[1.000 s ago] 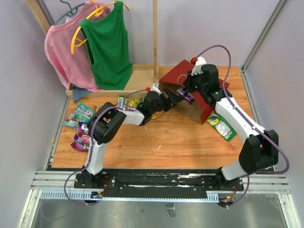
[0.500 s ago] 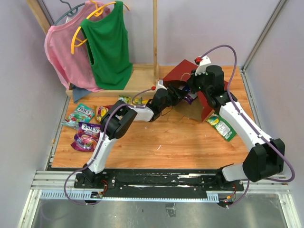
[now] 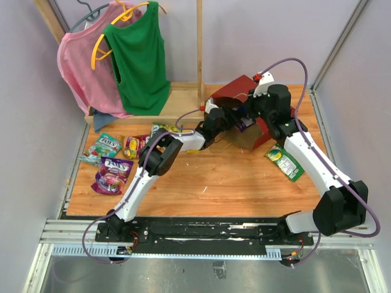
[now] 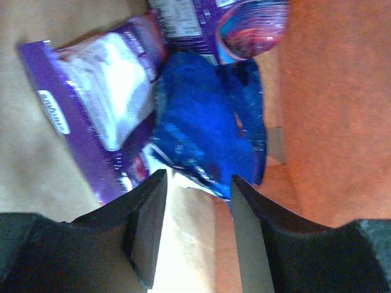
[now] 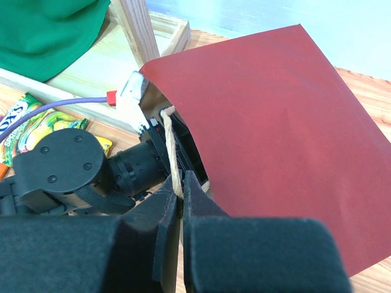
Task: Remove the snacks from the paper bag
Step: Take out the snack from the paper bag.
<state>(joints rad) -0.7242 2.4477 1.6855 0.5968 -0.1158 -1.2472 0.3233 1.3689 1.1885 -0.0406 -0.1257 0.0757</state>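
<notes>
Red paper bag (image 3: 235, 91) lay tipped on its side at about 1 o'clock on the table (image 3: 214, 183), its mouth facing 9 o'clock, with the left gripper (image 4: 197, 183) reaching inside. To do this pick well, the tips should probably straddle the near edge of the blue chip bag (image 4: 201, 122) before pinching. That way they would catch that one packet alone, not the purple packet (image 4: 91, 91) at its 9 o'clock or the kraft lining beneath. The left jaws stood about half apart and held nothing. The blue bag's edge sat right at their tips, though contact could not be told. The right gripper (image 5: 179, 183) was pinched tight on the twisted paper handle (image 5: 170, 146), holding the bag's mouth up. Other snacks (image 3: 113, 168) lay out at 9 o'clock on the table.
</notes>
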